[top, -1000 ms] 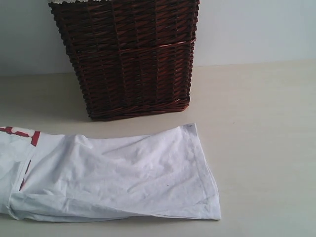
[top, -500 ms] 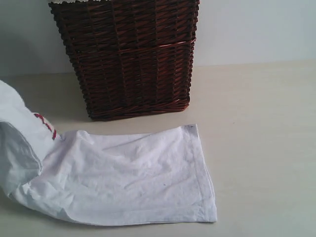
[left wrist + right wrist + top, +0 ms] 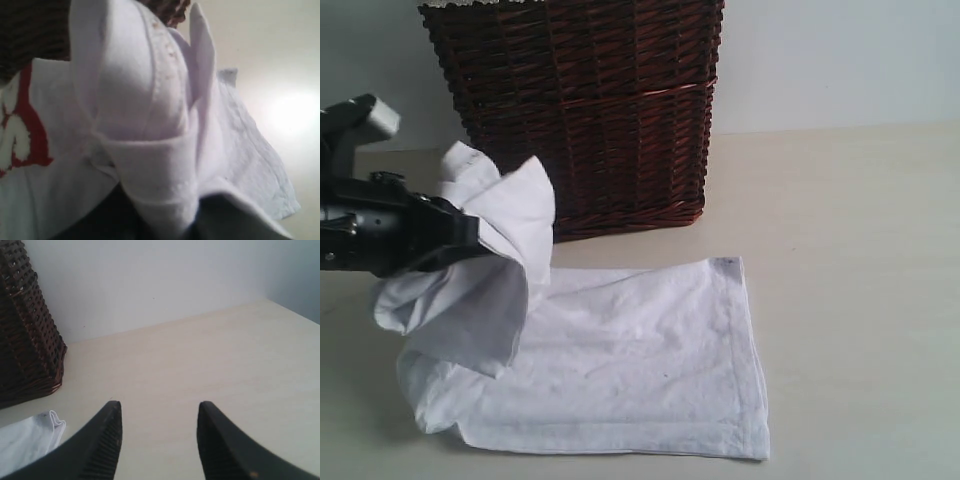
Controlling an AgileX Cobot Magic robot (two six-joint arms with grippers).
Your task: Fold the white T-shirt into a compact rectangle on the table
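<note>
- Pale beige surface (image 3: 860, 250) meets a plain white wall (image 3: 820, 60); a dark wicker basket (image 3: 590, 120) stands at the back.
- Flat before the basket lies the white T-shirt (image 3: 640, 370), one end bunched and raised.
- Clamped on that bunched end is the left tool (image 3: 470, 240).
- Red-edged lettering (image 3: 25, 130) shows on the shirt but is unreadable.
- Over bare surface hangs the right tool (image 3: 159, 440), jaws spread apart.

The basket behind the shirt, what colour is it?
The basket is dark reddish-brown woven wicker, clearest in the exterior view.
</note>
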